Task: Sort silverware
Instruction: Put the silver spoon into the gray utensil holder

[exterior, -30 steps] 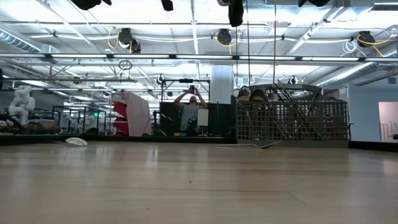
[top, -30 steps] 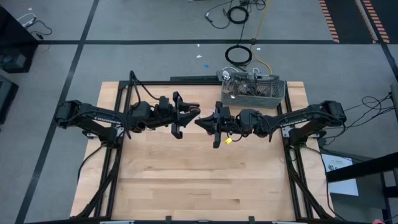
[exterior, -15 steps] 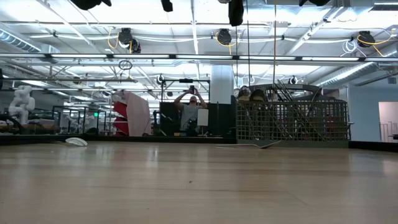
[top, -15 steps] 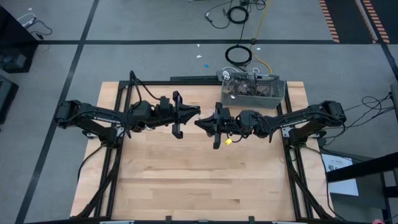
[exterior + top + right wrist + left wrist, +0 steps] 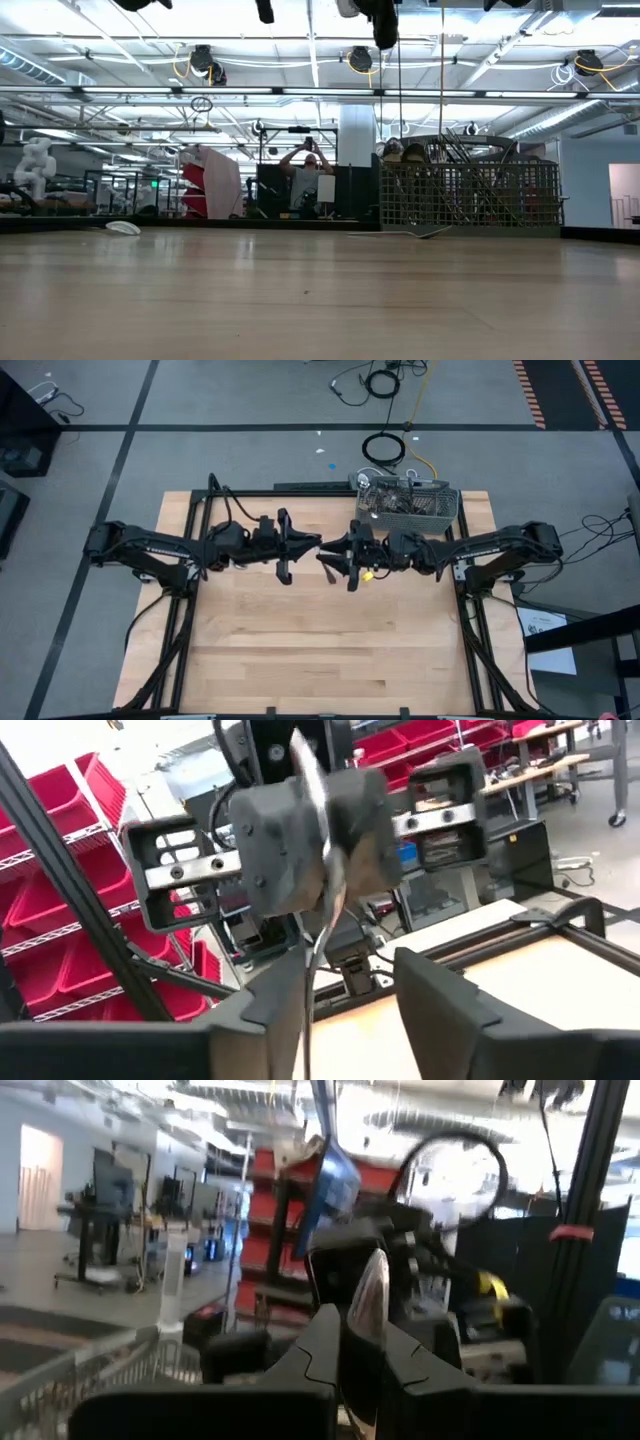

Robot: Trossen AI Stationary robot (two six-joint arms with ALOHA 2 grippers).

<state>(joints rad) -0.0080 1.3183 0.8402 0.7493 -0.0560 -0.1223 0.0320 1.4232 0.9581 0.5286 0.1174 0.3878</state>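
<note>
The two arms meet nose to nose above the middle of the table's [image 5: 300,660] far half, held high enough that the low view catches only their dark undersides at its upper edge. The left gripper [image 5: 312,544] is clenched on one piece of silverware [image 5: 366,1305] — in the left wrist view its shiny metal stands pinched between the two dark fingers [image 5: 300,1360], the rounded tip pointing upward. The right gripper [image 5: 330,557] sits just beside it, and in the right wrist view its fingers [image 5: 440,1000] stand apart, released, with the slim metal piece running along the inner side of one finger; whether it touches cannot be told. The kind of utensil cannot be told for certain either.

The other silverware stands bunched in the grey wire-mesh basket [image 5: 408,505] at the table's far edge, toward the right arm's side, handles poking up above its rim. In the low view one more flat piece [image 5: 415,232] lies on the wood just in front of the basket.
</note>
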